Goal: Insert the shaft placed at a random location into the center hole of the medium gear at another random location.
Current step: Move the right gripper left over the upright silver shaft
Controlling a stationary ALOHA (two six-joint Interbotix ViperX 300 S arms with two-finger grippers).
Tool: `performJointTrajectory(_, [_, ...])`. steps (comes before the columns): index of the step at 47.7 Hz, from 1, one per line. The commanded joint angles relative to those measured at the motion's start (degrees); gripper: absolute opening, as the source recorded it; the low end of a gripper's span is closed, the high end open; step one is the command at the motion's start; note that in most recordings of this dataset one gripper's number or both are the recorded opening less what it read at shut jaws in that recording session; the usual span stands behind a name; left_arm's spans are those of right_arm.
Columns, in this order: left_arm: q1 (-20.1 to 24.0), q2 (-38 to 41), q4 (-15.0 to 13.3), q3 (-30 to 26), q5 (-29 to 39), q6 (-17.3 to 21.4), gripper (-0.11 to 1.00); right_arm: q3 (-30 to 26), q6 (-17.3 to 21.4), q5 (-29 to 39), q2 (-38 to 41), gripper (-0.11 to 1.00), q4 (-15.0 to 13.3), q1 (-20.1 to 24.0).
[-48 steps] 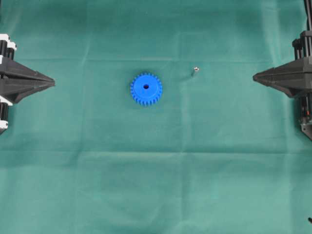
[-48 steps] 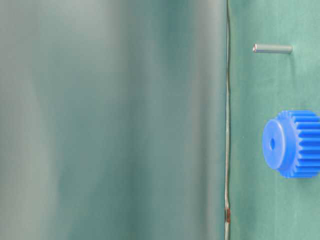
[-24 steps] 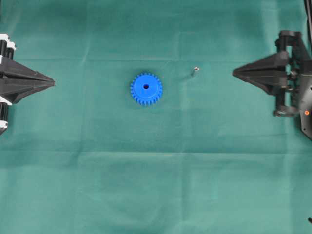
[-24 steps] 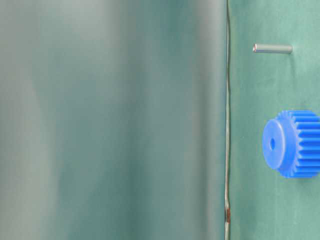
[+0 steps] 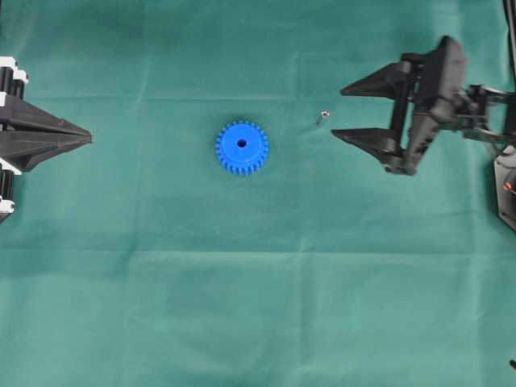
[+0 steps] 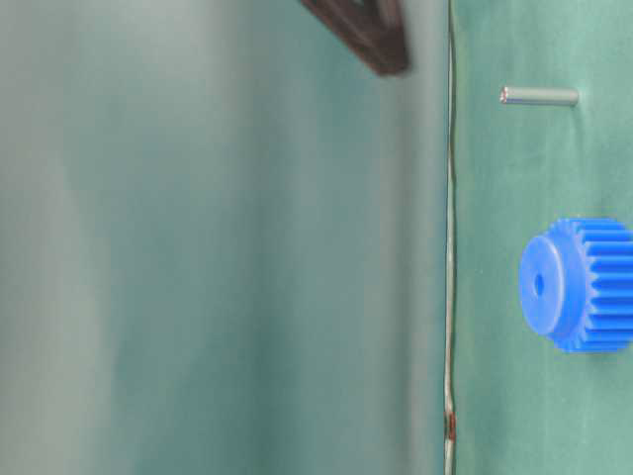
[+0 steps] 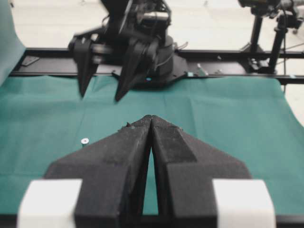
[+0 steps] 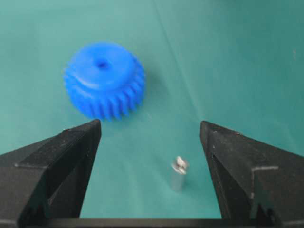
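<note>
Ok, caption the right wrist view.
Open right gripper frames the upright shaft, medium gear lying beyond.

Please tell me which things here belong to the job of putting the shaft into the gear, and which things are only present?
Belong to the job:
- shaft, standing upright on the cloth
- medium gear, with its center hole
- right gripper, open beside the shaft

Only present:
- left gripper, shut at the edge
- green cloth

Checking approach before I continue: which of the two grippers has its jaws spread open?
The right gripper: its jaws stand wide apart, facing the shaft standing on end. The left gripper sits pinched to a point, far from the medium gear.
</note>
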Motion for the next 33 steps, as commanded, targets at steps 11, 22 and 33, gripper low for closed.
performJointTrajectory(11, [0.00,0.79,0.09,-1.23,-0.35,-0.18,0.00,-3.34,-0.44,-5.54,11.60,0.87,0.09,-2.72])
performJointTrajectory(22, [-0.09,0.97,0.09,-1.23,-0.35,-0.18,0.00,-4.22,-0.44,-6.50,16.00,0.87,0.09,-2.90])
performJointTrajectory(33, [0.00,0.97,0.09,-1.23,-0.18,-0.62,0.00,-3.96,-0.44,-6.59,16.00,0.83,0.09,-2.90])
